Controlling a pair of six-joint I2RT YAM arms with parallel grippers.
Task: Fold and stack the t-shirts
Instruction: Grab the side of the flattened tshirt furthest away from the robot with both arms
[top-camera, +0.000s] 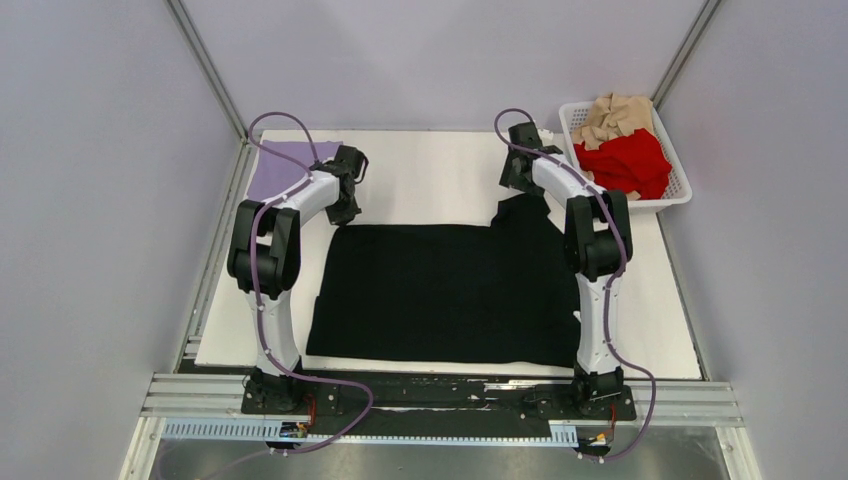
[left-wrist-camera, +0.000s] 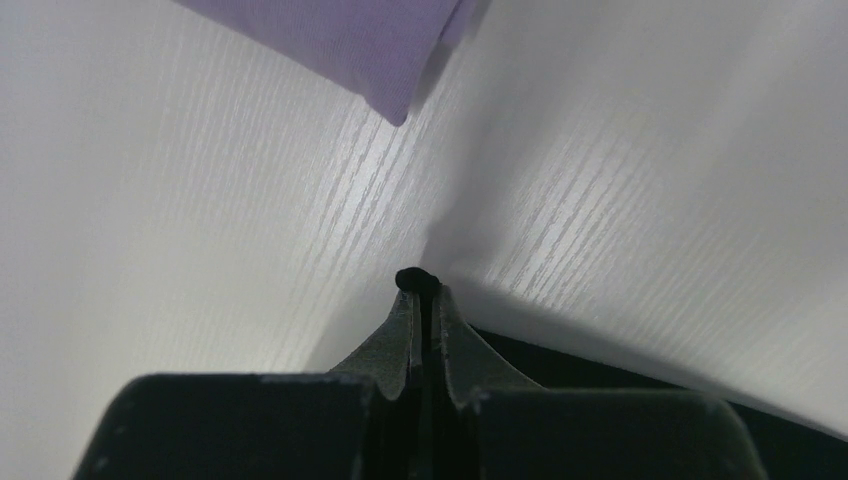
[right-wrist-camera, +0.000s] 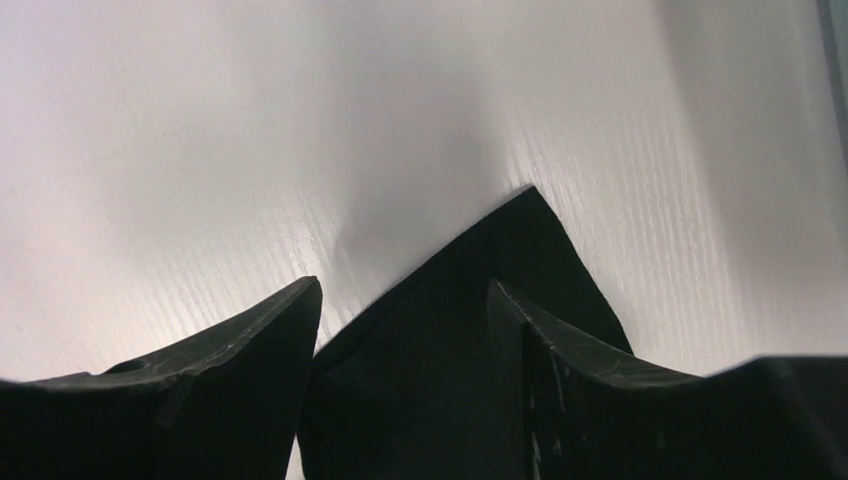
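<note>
Currently white basket (top-camera: 682, 186) holds crumpled red tee (top-camera: 628, 160), tan tee (top-camera: 615, 118).

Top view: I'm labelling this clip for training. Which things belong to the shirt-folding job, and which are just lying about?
Job: black t-shirt, lavender t-shirt, red t-shirt, tan t-shirt.
Lying about: white basket holding the red and tan ones, white tabletop.

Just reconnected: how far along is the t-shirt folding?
Done: the lavender t-shirt looks folded at the far left. In hand: the black t-shirt is spread flat, the left pincer shut on its edge, the right pincer open over a far corner. Left: the red t-shirt and tan t-shirt, crumpled in the basket.
</note>
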